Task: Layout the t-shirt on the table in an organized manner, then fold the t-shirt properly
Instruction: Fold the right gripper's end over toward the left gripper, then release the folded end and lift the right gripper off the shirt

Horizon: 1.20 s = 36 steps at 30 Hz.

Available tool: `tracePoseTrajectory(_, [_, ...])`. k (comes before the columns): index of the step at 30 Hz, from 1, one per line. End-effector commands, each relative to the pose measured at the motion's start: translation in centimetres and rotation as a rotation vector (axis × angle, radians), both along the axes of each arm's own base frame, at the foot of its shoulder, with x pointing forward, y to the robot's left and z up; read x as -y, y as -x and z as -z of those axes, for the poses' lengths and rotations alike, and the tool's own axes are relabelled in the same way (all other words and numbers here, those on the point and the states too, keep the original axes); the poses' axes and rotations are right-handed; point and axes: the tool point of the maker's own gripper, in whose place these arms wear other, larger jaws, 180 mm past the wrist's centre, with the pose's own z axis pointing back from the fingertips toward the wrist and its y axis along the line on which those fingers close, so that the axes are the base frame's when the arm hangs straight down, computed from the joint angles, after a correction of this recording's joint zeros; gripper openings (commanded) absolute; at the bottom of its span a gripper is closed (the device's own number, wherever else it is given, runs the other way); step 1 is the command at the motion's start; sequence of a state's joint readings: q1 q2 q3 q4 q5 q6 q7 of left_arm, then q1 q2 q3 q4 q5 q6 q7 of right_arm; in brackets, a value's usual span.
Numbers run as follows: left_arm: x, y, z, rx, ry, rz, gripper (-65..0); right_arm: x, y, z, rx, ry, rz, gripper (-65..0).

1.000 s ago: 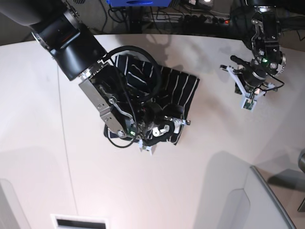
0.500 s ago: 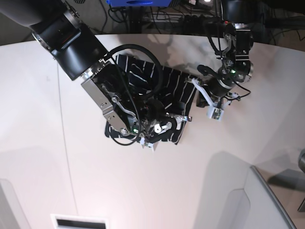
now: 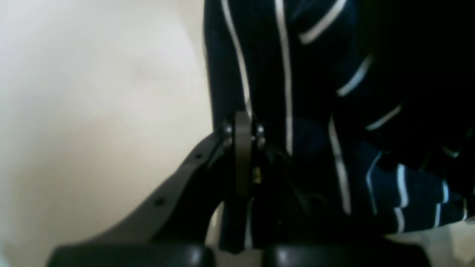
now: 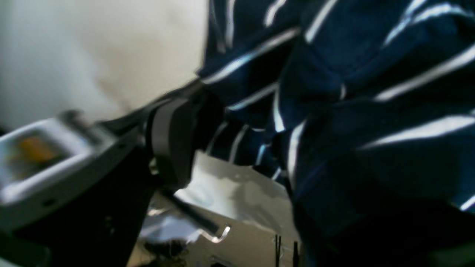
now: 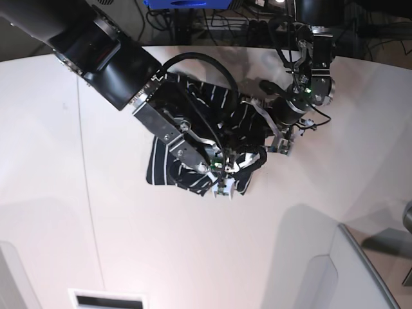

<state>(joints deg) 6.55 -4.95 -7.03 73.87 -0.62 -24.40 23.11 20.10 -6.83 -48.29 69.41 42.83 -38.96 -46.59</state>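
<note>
Striped t-shirt point(image 5: 193, 161) lies bunched under both grippers: right gripper point(image 5: 239, 162) spread wide, left gripper point(image 5: 273, 138) pressed together at its edge; spreading comes next.

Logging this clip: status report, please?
Left gripper shut at t-shirt edge, grip unclear. Right gripper wide, over bunched cloth. Shirt crumpled on table, unfolded. Nothing else nearby.

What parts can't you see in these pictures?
- Base view: the right gripper and its arm cover the middle of the t-shirt, so its folds are hidden.
- Right wrist view: blurred, so it's unclear whether its fingers pinch cloth.
- Left wrist view: the left gripper is shut beside the shirt's edge; shadow hides whether cloth is caught.
</note>
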Motion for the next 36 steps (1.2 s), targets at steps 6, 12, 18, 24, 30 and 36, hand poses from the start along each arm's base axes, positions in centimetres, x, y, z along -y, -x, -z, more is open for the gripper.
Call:
tracePoseTrajectory(6, [0.2,-1.0,-1.1,0.042,0.014,0.004,-65.0,-1.1,-2.6,-2.7,0.094,-0.033,-0.002,-26.9])
tracePoseTrajectory(12, [0.2,-1.0,-1.0,0.041,0.014,0.004,-65.0,-2.6,-2.9,-4.9,0.155,-0.094,-0.065,-27.0])
tracePoseTrajectory(18, [0.1,-1.1,-1.1,0.042,0.012,0.004,-65.0,-3.0,-2.9,-5.2,0.158,-0.102,-0.073,-27.0])
tracePoseTrajectory(24, [-0.5,-1.4,-1.2,0.048,0.005,-0.005,-65.0,-4.8,-1.7,-7.0,0.103,-0.227,-0.085,-27.2])
tracePoseTrajectory(30, [-0.5,-1.5,-1.4,0.053,0.005,-0.006,-65.0,-4.8,-2.0,-11.6,0.176,-0.33,-0.102,-27.3])
tracePoseTrajectory(36, [-2.1,-1.3,-1.4,0.05,-0.029,-0.003,-65.0,0.0,-3.5,-14.1,0.156,-0.39,0.052,-27.5])
